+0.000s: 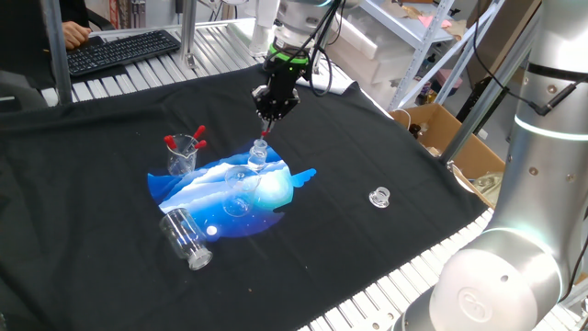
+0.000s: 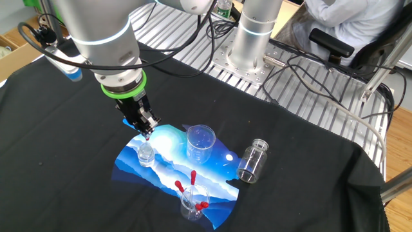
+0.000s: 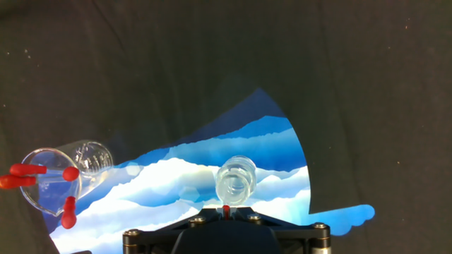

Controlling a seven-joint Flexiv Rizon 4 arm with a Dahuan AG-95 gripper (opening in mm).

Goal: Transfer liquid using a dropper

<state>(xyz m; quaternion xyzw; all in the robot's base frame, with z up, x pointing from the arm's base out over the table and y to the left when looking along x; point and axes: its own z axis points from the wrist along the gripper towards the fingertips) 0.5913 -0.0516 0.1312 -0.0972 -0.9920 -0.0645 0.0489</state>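
My gripper (image 1: 269,117) points straight down and is shut on the dropper (image 1: 265,135). The dropper's red bulb shows between the fingertips in the hand view (image 3: 226,209). Its clear tube hangs down into the mouth of a small clear glass bottle (image 1: 257,154), which stands upright on a blue and white mat (image 1: 197,188). In the other fixed view my gripper (image 2: 145,129) is right above that bottle (image 2: 146,154). In the hand view the bottle's open mouth (image 3: 235,180) is just ahead of my gripper (image 3: 226,212).
A small beaker (image 1: 182,154) holding four more red-bulbed droppers stands at the mat's edge (image 3: 60,182). A larger clear beaker (image 2: 201,143) stands on the mat. A clear jar (image 1: 186,237) lies on its side. A small clear cap (image 1: 379,196) lies on the black cloth.
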